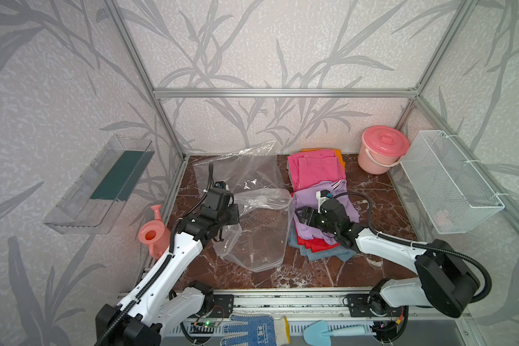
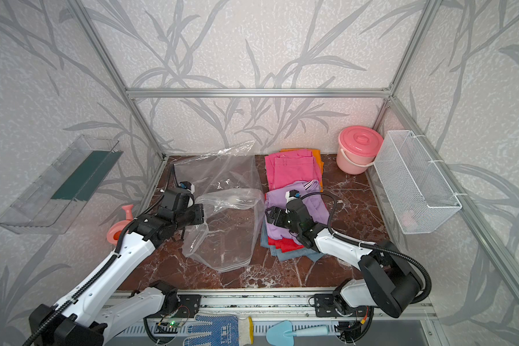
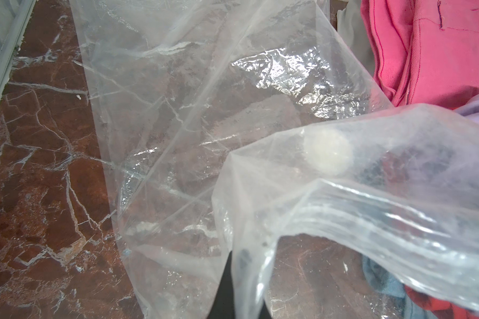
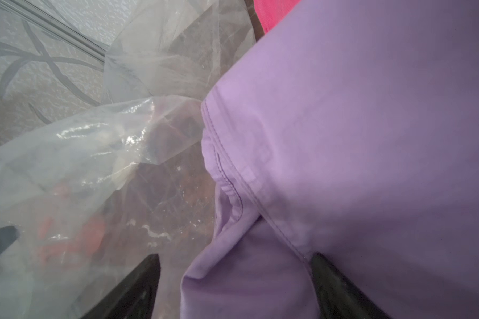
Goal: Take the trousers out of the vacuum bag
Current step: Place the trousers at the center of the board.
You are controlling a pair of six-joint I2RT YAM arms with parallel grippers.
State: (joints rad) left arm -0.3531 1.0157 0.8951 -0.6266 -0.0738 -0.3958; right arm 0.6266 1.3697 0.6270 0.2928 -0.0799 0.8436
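Observation:
The vacuum bag [image 1: 258, 227] [image 2: 228, 230] lies crumpled and see-through on the marble floor, nothing inside it; its round white valve [image 3: 328, 152] shows through the plastic. My left gripper [image 1: 235, 209] [image 3: 239, 276] is shut on the bag's zip edge, holding it lifted. The trousers lie stacked just right of the bag: hot pink [image 1: 315, 170], orange [image 1: 338, 155], lilac [image 1: 340, 194] [image 4: 371, 138], red [image 1: 315, 243], blue denim [image 1: 322, 255]. My right gripper [image 1: 300, 214] [image 4: 235, 259] is open over the lilac pair, a fold of it between the wide jaws.
A pink lidded bucket [image 1: 384, 149] stands at the back right, beside a white wire basket [image 1: 450, 182] on the right wall. A clear tray [image 1: 99, 182] hangs on the left wall; a pink watering can [image 1: 153, 236] sits below it. A dotted glove [image 1: 252, 329] and blue trowel [image 1: 330, 331] lie in front.

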